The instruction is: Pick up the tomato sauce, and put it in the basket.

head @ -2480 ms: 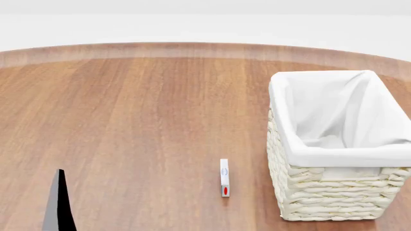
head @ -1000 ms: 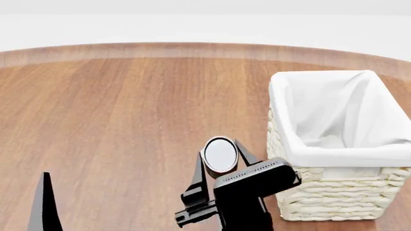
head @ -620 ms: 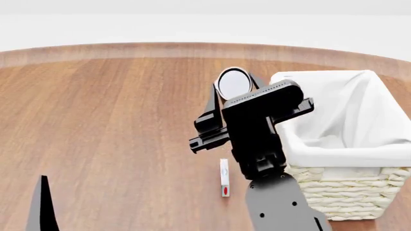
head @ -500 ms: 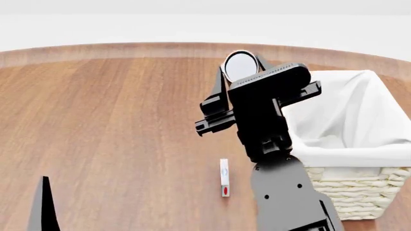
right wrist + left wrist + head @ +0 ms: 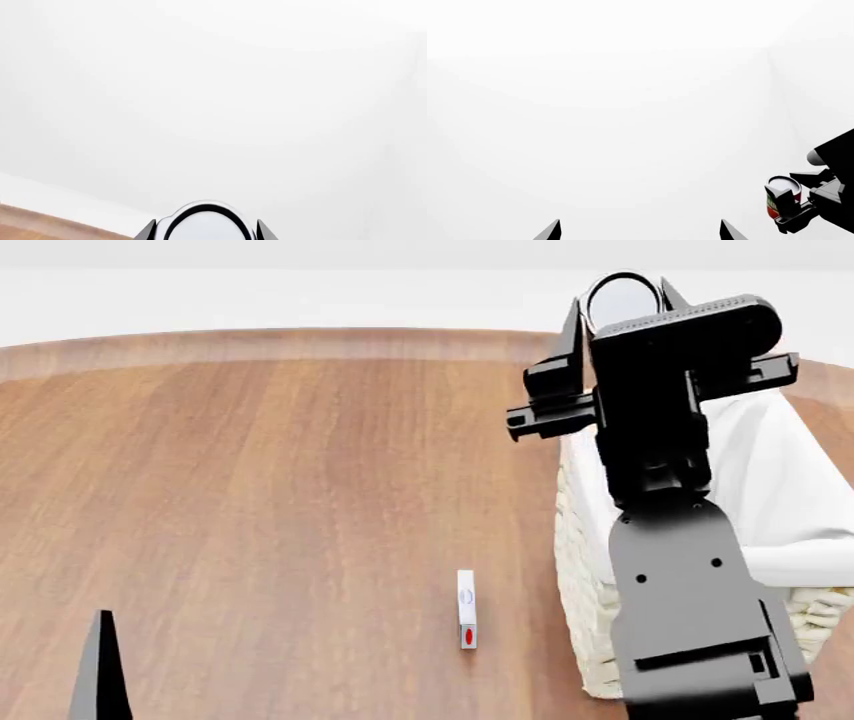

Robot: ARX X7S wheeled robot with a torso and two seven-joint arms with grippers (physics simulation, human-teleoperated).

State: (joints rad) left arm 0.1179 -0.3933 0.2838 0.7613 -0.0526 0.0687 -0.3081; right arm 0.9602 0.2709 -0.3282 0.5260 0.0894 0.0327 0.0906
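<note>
The tomato sauce (image 5: 622, 302) is sitting clamped between the fingers of the right end effector (image 5: 617, 308), raised well clear of the worktop (image 5: 267, 490) toward its far right edge, over the far left corner of the basket (image 5: 577, 540). The basket is standing at the worktop's right edge. A small white stick-shaped item (image 5: 466, 609) is lying near the front edge. The left end effector (image 5: 639, 231) is showing only two fingertips spread apart, apparently holding nothing.
</note>
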